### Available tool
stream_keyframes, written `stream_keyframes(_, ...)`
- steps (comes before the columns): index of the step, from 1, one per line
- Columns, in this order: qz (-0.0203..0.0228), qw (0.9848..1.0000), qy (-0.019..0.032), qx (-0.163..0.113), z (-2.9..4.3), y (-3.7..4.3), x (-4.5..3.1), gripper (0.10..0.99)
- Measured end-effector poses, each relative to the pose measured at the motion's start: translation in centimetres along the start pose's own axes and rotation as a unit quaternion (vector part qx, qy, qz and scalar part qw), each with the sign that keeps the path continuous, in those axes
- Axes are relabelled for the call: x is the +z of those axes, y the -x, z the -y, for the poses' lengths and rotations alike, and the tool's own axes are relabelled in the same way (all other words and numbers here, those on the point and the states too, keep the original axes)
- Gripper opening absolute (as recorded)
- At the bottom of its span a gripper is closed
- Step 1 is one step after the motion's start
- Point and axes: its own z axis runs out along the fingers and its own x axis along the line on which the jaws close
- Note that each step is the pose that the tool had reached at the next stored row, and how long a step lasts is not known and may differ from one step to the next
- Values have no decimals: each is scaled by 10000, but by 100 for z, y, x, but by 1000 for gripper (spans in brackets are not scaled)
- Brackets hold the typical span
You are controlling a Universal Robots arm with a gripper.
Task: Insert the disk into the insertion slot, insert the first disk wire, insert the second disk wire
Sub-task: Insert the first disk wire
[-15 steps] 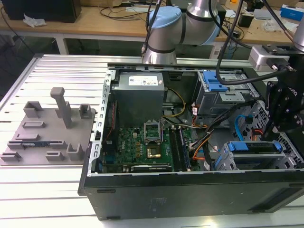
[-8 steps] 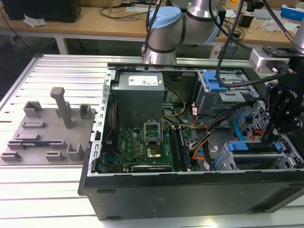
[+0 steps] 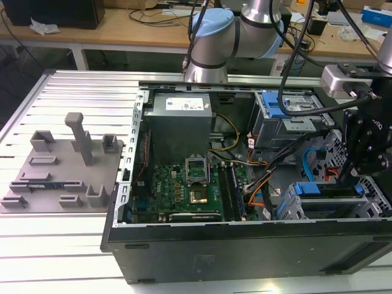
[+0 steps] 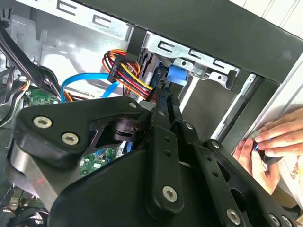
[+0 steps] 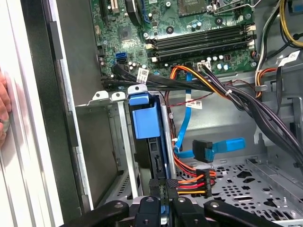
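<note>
The disk (image 5: 146,122), in its blue carrier with the handle facing out, sits inside the insertion slot (image 5: 121,142), a low grey cage at the case's front corner (image 3: 324,191). My gripper (image 5: 163,190) reaches down at the disk's rear end, its fingers close together and shut on the black plug of a disk wire (image 5: 191,182) with red, orange and yellow strands. In the second wrist view the same bundle (image 4: 127,71) runs to my gripper (image 4: 163,101), just behind the blue handle (image 4: 176,74). A blue flat disk wire (image 5: 222,145) with a black plug lies loose beside the cage.
The open case holds a motherboard (image 3: 184,190), a power supply (image 3: 180,119) and a taller cage with a blue latch (image 3: 285,110). Black cable bundles (image 5: 246,101) cross above the perforated floor. A person's hands hold a small dark object away from the case. A grey fixture plate (image 3: 61,171) lies at the exterior view's left.
</note>
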Motion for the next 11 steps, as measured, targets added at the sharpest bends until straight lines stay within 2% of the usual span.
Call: stream_keyframes(11,0,10000,2,0,-3,4,43,165)
